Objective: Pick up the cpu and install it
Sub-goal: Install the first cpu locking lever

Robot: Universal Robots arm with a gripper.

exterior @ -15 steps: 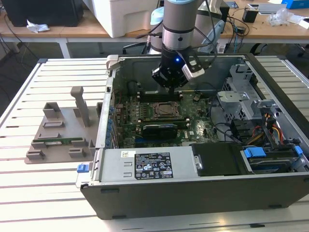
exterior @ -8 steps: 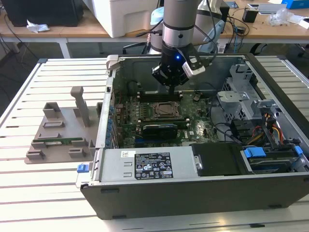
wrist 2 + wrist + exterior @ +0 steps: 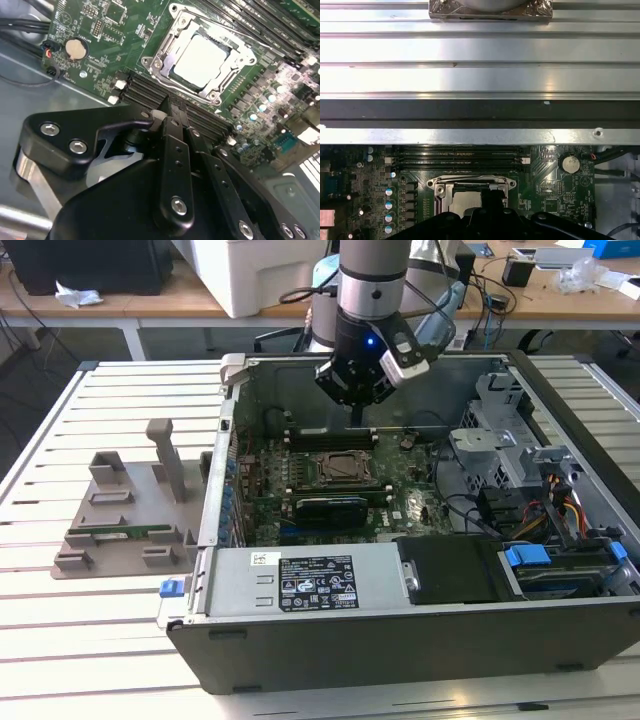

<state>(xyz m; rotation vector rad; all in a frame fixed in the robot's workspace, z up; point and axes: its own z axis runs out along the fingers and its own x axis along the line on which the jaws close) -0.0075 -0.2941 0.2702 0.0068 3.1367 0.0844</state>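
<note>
Hovering inside the open computer case [image 3: 420, 640], the gripper [image 3: 358, 415] hangs above the motherboard [image 3: 300, 495] with its fingers [image 3: 172, 150] drawn together into one narrow stem. Nothing shows between them, so I judge the gripper clenched and empty.

Just beyond the fingertips in the second wrist view run the black memory slots [image 3: 145, 90], and past those, toward one o'clock in that picture, sits the cpu [image 3: 202, 60]. Its pale silver top lies flat inside the metal socket frame [image 3: 160, 55], square to the frame's edges, with the frame's rim showing all round it. As I read it, the chip already rests in its seat and is not carried by the arm.

In the first wrist view the same socket appears at six o'clock, partly hidden behind the black gripper body, with a coin cell [image 3: 570, 162] off at about four o'clock and a row of small capacitors [image 3: 388, 205] at eight o'clock.

In the exterior view the socket [image 3: 335, 465] lies just below the gripper tip, at six o'clock from it, so the chip sits near and slightly forward of the fingers, not directly beneath them. Being square, it offers no long axis to align with.

Farther out, a grey parts tray [image 3: 125, 520] rests on the slatted surface [image 3: 60, 640] at nine o'clock from the case, well apart from the arm.
</note>
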